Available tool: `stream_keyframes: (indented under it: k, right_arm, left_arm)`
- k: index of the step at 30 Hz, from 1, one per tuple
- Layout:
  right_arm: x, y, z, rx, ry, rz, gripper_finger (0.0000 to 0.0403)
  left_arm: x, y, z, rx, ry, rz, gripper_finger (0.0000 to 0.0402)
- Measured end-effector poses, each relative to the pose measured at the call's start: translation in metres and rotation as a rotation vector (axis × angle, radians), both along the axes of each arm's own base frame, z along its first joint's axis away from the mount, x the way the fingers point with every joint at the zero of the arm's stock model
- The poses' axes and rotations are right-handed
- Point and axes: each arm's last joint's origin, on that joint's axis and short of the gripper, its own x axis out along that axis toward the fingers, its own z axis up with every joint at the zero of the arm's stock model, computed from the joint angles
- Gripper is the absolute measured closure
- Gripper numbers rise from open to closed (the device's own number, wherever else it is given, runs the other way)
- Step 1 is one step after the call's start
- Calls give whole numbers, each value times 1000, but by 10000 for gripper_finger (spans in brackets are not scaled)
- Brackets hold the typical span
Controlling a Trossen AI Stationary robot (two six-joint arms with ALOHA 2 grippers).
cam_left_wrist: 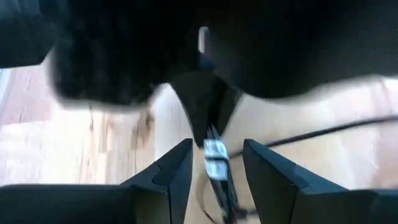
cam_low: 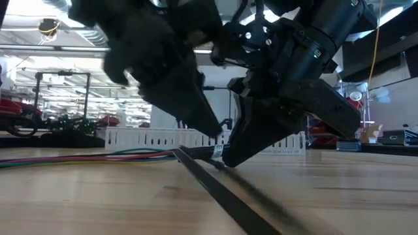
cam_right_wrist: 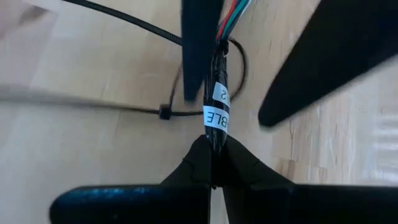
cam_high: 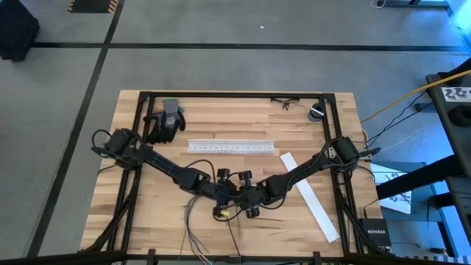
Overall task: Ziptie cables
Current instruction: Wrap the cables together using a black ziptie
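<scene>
Forward of the white slotted channel (cam_high: 232,146), toward the table's front edge: both grippers tip to tip over the cables (cam_right_wrist: 217,106).

Right gripper (cam_right_wrist: 211,146): fingers pressed together, clamped on the dark sheathed stretch of the bundle just below its white label. Left gripper (cam_left_wrist: 217,152): fingers apart, straddling the same bundle from the opposite side, closed on nothing.

Ziptie (cam_right_wrist: 164,112): already looped loosely round the bundle, head lying on the wood just beside it, long tail trailing away from the channel across the boards. Loop slack, not yet cinched, by the look of it.

Loose ends of the wires fanned out farther from the channel, near the front edge.

Risks, as judged from this:
- Closing the left fingers on the bundle rather than on the tail; no tightening, only a tug-of-war against the right grip.
- Pulling the tail sideways with the head unsupported; head dragged along, loop sliding toward the coloured wire ends and off the sheath.
- Thin, flat tail against the wood; easy to pinch short and lose.
- Crowded fingertips; likely to knock together.
</scene>
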Motion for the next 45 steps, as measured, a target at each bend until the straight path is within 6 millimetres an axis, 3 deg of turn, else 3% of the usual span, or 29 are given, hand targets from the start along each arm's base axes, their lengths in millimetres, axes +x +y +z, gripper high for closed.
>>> stream_keyframes:
  k: [18, 23, 34, 37, 45]
  right_arm:
    - [0, 0, 0, -2, 3, 0, 392]
    - [-4, 9, 1, -42, -24, -3, 392]
    - [-8, 21, 4, -41, -53, -22, 393]
    - [-4, 30, 25, -9, -112, -23, 394]
    - [-2, 31, 38, -27, -109, -23, 394]
  left_arm:
    - [5, 5, -24, -59, 88, 17, 265]
    - [5, 3, -28, -64, 94, 6, 265]
    - [-1, -1, -24, -74, 123, 10, 265]
    - [-8, -2, -19, -62, 154, 12, 265]
    - [-15, -2, -5, -3, 145, 40, 265]
